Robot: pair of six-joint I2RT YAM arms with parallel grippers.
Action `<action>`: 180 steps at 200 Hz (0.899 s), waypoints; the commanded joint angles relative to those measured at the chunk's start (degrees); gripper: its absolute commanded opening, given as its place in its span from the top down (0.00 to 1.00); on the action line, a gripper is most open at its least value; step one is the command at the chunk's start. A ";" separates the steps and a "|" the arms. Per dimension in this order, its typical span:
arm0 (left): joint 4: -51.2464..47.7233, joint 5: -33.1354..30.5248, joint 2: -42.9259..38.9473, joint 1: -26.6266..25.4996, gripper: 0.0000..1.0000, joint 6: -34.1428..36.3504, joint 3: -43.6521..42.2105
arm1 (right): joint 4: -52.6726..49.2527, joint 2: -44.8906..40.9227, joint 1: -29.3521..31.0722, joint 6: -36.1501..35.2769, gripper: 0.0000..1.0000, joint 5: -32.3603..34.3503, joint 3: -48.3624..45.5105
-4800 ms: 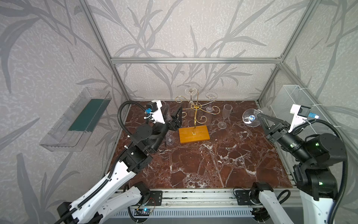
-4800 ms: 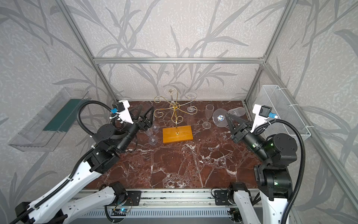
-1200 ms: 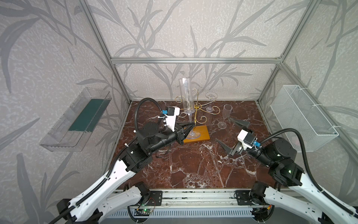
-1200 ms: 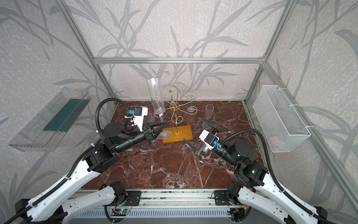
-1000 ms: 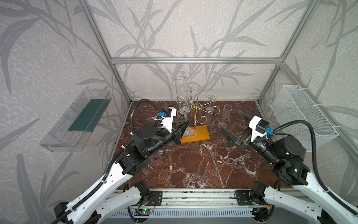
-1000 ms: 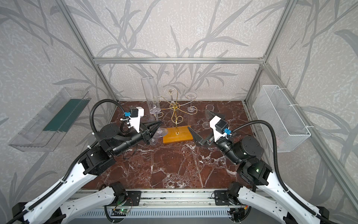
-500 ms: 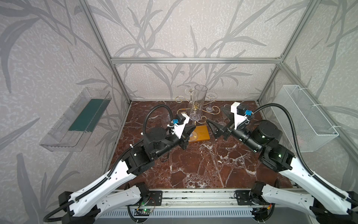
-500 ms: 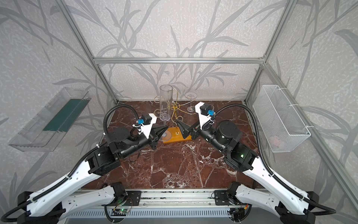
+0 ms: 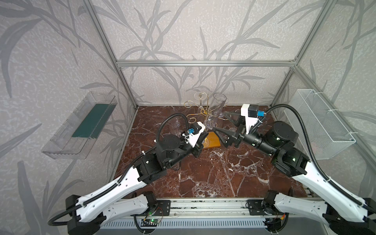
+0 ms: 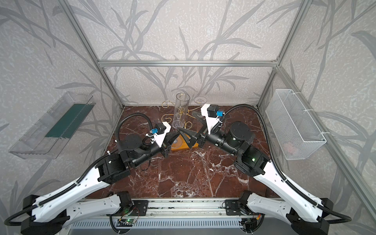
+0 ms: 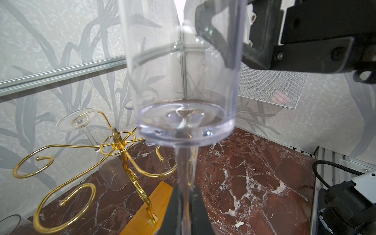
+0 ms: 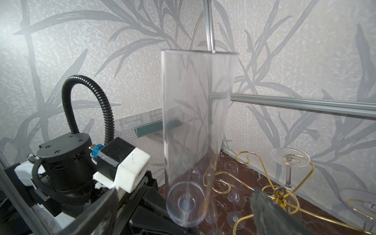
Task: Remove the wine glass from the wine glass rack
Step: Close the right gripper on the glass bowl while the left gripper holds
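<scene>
The left hand [image 11: 186, 196] pinches the stem of the tall clear cylindrical wine glass [image 11: 183, 81], upright on the near side of the gold wire rack [image 11: 120, 142]. The right hand [image 9: 220, 121], spread wide facing its bowl, should close gently.

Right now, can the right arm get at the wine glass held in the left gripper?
Probably yes: the right gripper is open and faces the bowl of the wine glass with nothing between; the left gripper pinches only the stem.

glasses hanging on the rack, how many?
2, upside down on the wine glass rack: one hanging glass at its back-left, a second glass back-right. The held flute may hide others.
</scene>
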 commanded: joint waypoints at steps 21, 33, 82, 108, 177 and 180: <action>4.36 -1.39 -0.40 -1.78 1.00 2.77 -1.33 | 4.82 2.55 -1.32 0.43 0.01 0.04 4.35; 5.09 -1.73 -0.42 -2.36 1.00 2.87 -1.75 | 6.10 3.06 -1.80 0.46 0.03 0.07 4.56; 5.48 -3.41 0.62 -4.20 1.00 3.57 -2.07 | 9.11 5.38 -3.41 1.37 0.11 -1.87 5.73; 5.59 -3.97 0.94 -4.83 1.00 3.60 -2.24 | 9.12 5.92 -3.39 0.80 0.17 -2.49 6.06; 5.13 -4.68 0.96 -5.06 1.00 3.22 -2.40 | 10.21 5.02 -3.44 0.03 0.45 -3.01 4.32; 5.02 -4.66 1.00 -5.11 1.00 3.22 -2.33 | 10.21 4.98 -3.40 -0.04 0.47 -3.01 4.22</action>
